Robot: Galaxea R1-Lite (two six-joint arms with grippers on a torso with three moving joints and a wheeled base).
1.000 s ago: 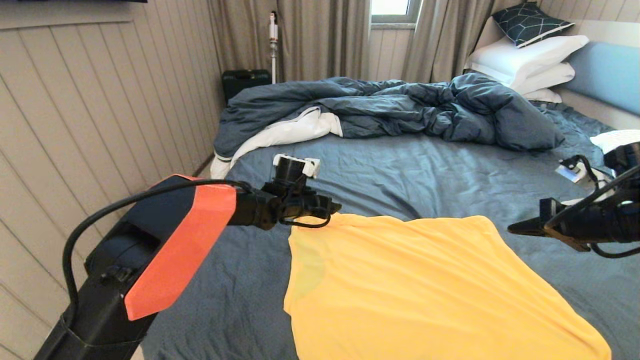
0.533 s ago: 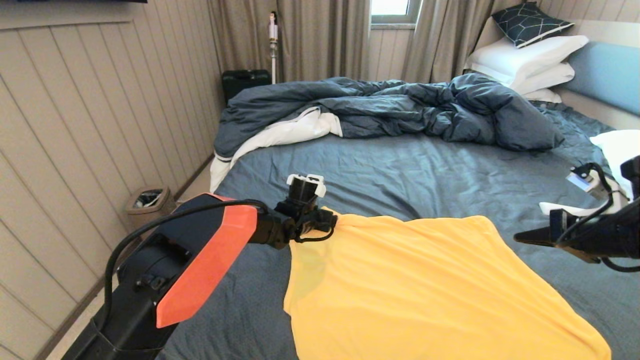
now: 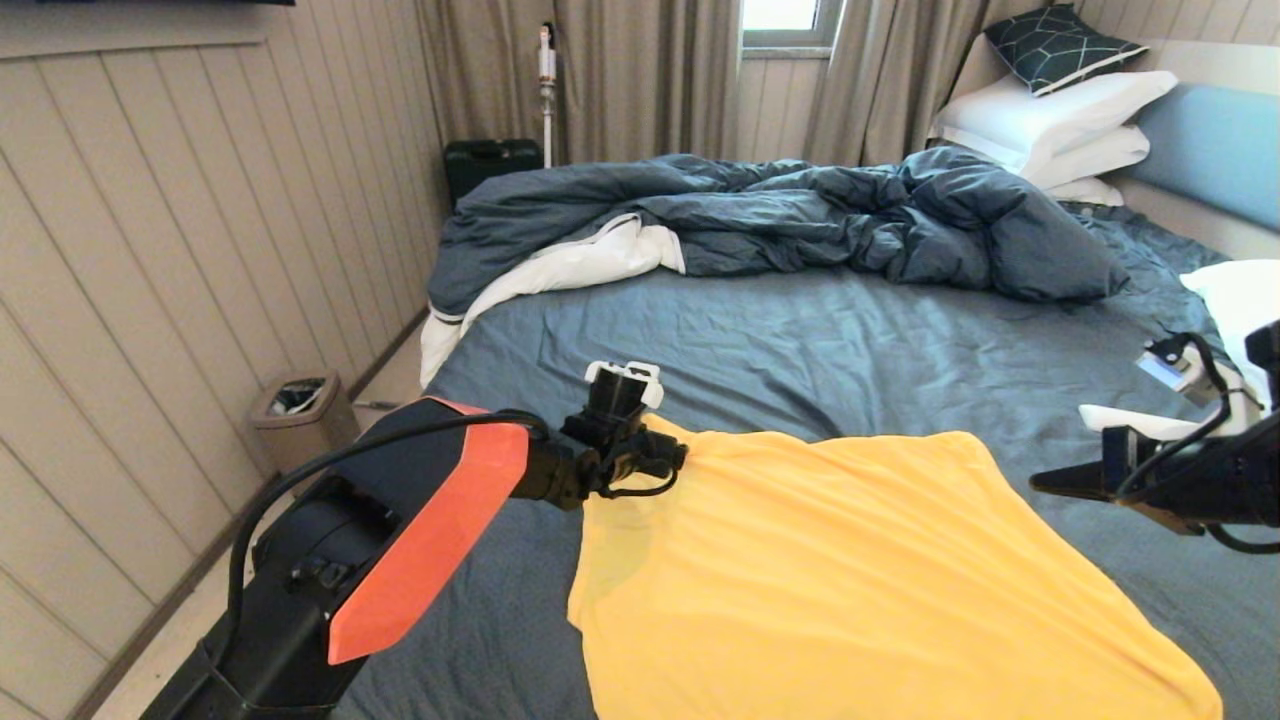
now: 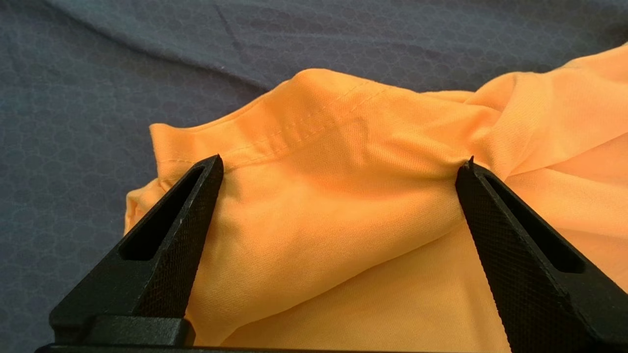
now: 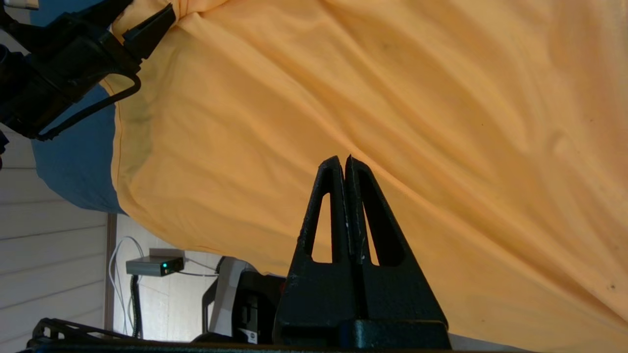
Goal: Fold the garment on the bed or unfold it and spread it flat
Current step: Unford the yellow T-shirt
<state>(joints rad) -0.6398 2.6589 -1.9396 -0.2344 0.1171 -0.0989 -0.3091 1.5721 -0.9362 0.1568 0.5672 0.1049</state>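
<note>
The yellow T-shirt point(image 3: 850, 580) lies spread on the dark blue-grey sheet of the bed point(image 3: 800, 340), reaching from mid-bed to the near edge. My left gripper point(image 3: 672, 458) sits at its far left corner. In the left wrist view this gripper point(image 4: 343, 161) is open, its jaws wide apart on either side of a bunched, hemmed fold of the T-shirt point(image 4: 343, 206). My right gripper point(image 3: 1040, 484) hovers just off the shirt's right edge. It point(image 5: 345, 159) is shut with nothing in it, pointing across the T-shirt point(image 5: 392, 98).
A rumpled dark blue duvet point(image 3: 800, 215) fills the far half of the bed. White pillows point(image 3: 1050, 120) are stacked against the light blue headboard point(image 3: 1215, 145), and another pillow point(image 3: 1235, 295) lies at the right. A small bin point(image 3: 300, 405) stands by the wall on the left.
My left arm has moved right and lower, bringing its gripper down onto the shirt's far left corner. The right gripper has drifted slightly right.
</note>
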